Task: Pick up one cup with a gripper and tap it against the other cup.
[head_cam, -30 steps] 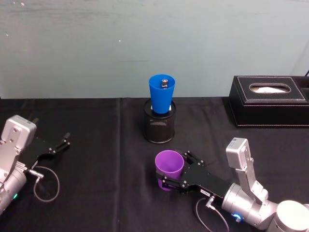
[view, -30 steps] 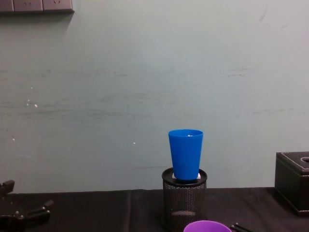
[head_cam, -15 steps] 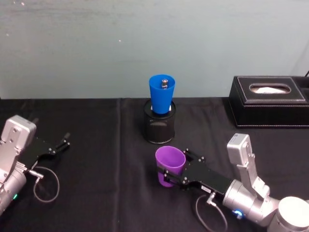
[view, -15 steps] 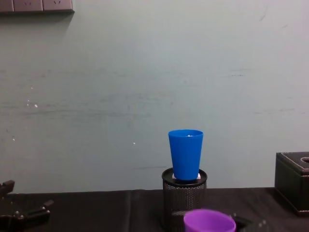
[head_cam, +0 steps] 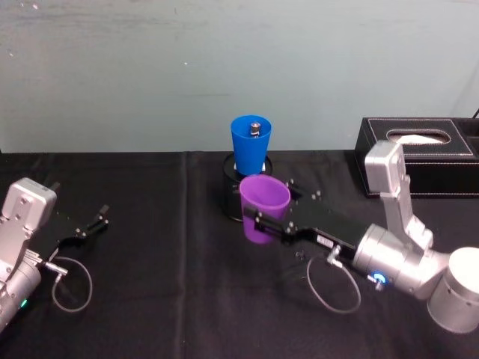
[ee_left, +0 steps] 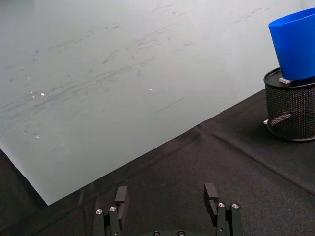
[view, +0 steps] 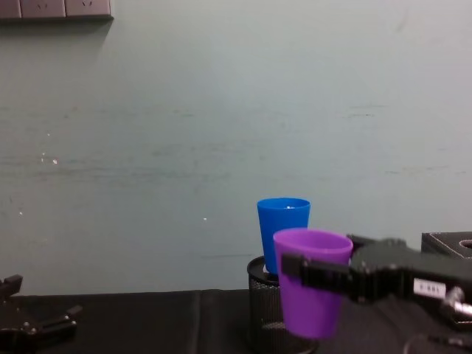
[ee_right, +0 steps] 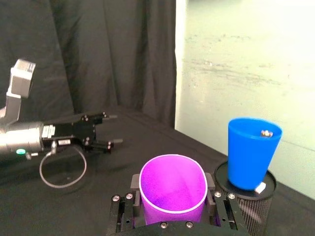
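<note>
My right gripper (head_cam: pixel 262 221) is shut on the purple cup (head_cam: pixel 263 208), holding it upright in the air in front of the blue cup (head_cam: pixel 251 146). The blue cup stands on top of an upturned black mesh holder (head_cam: pixel 230 196). In the right wrist view the purple cup (ee_right: pixel 172 189) sits between the fingers, and a gap shows between it and the blue cup (ee_right: pixel 252 152). In the chest view the purple cup (view: pixel 311 284) overlaps the blue cup (view: pixel 284 214), with its rim lower. My left gripper (head_cam: pixel 103 217) rests open at the left, with nothing in it.
A black tissue box (head_cam: pixel 415 157) stands at the back right. A loop of cable (head_cam: pixel 71 284) lies by the left arm. A small metal piece (head_cam: pixel 255 127) sits inside the blue cup. Black cloth covers the table, and a pale wall rises behind it.
The right gripper has lifted the purple cup off the table and carried it up and back toward the blue cup. The left arm has not moved.
</note>
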{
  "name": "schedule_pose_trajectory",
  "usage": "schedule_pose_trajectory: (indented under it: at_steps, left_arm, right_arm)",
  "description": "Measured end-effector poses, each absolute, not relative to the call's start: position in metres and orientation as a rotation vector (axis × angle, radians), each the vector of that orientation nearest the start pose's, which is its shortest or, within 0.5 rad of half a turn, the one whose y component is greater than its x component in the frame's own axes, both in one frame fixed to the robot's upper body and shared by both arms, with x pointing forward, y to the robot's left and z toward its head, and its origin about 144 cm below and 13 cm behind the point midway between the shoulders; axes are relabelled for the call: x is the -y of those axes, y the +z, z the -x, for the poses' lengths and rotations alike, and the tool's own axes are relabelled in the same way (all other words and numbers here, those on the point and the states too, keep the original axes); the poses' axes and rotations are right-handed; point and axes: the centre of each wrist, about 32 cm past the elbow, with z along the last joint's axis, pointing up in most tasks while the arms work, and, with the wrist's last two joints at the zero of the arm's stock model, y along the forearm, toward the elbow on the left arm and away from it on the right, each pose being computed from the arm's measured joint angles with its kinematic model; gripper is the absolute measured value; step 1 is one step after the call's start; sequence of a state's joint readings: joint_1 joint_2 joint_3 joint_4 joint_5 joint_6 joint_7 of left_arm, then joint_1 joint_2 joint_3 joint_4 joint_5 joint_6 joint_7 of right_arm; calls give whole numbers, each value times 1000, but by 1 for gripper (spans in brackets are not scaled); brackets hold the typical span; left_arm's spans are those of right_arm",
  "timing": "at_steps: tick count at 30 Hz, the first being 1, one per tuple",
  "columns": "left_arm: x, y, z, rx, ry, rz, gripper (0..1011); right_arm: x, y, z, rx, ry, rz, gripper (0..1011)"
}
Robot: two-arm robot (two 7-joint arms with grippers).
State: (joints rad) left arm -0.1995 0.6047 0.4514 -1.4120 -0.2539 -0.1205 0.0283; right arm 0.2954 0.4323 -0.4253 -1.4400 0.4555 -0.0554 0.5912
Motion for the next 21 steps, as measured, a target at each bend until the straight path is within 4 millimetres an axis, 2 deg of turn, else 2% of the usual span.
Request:
schedule_pose_trajectory:
  at_steps: [3,7,21]
  left_arm:
    - [-310,1140,-489,285,1248,-305,1000]
    - [-310,1140,-489,285,1248,-304,1000]
    - [-310,1140,-489,285,1248,-304,1000]
  right_arm:
    - [247,1192,-524,65,-654,13,728]
    - [245,1198,-524,63,-649,17,728]
    - [243,1201,-523,62,-649,22,728]
